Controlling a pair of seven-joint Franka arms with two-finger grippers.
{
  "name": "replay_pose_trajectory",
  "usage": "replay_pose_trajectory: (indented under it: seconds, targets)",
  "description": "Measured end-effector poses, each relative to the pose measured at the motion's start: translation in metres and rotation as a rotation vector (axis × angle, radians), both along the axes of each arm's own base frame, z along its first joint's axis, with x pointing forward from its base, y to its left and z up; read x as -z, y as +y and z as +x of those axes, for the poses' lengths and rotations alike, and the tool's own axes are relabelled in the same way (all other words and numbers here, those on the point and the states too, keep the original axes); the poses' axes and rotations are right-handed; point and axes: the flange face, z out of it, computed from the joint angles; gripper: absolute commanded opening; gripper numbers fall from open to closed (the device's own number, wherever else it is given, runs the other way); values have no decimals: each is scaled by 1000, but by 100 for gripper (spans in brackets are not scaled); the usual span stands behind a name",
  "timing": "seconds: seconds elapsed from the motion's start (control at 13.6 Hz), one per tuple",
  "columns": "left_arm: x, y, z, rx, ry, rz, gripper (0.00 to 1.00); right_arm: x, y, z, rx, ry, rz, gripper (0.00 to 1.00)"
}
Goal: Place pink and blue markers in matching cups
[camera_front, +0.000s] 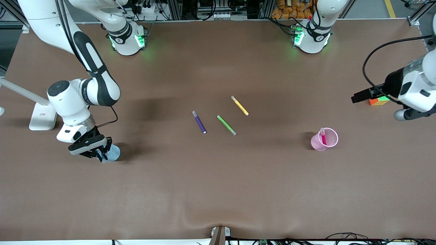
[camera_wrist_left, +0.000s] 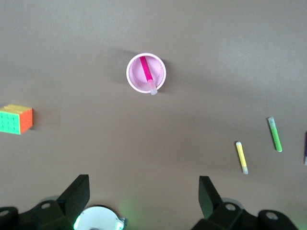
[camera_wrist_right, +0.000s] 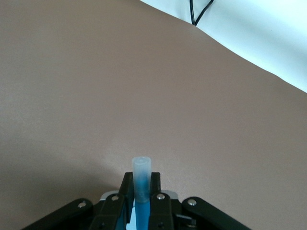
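Observation:
My right gripper (camera_front: 100, 154) is shut on the blue marker (camera_wrist_right: 142, 182), which stands upright between its fingers with the pale end up. The gripper is low over the light blue cup (camera_front: 113, 153) at the right arm's end of the table. The pink marker (camera_front: 323, 136) stands in the pale pink cup (camera_front: 318, 143), leaning on the rim; both also show in the left wrist view, marker (camera_wrist_left: 146, 74) and cup (camera_wrist_left: 129, 79). My left gripper (camera_front: 356, 98) is open and empty, held high near the left arm's end of the table (camera_wrist_left: 144, 184).
A purple pen (camera_front: 199, 121), a green pen (camera_front: 226, 125) and a yellow pen (camera_front: 239, 105) lie mid-table. A colour cube (camera_front: 379, 100) sits below the left gripper. A white stand (camera_front: 42, 115) is beside the right arm.

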Motion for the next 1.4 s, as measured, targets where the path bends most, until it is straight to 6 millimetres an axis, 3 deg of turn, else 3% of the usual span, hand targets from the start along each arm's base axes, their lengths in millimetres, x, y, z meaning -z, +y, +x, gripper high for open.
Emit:
replay_pose_trajectory:
  seconds: [0.22,0.52,0.66,0.96,1.11,1.4]
  targets:
    - [-12,19,5,91,-43,41,100,-4,1,0,-1,-11,0,100]
    - [-8,62,16,159,-44,74,100,-16,1,1,-1,-31,2,100]
    - [-11,69,19,139,-49,89,100,-25,1,2,0,-46,4,100]
    - [-38,85,3,83,-81,44,100,-57,5,3,23,-42,39,100]
    - [-41,84,-6,96,-72,48,100,-77,6,9,39,27,74,100]
    - [-32,57,-29,140,-40,50,100,-130,-3,18,93,134,137,100]
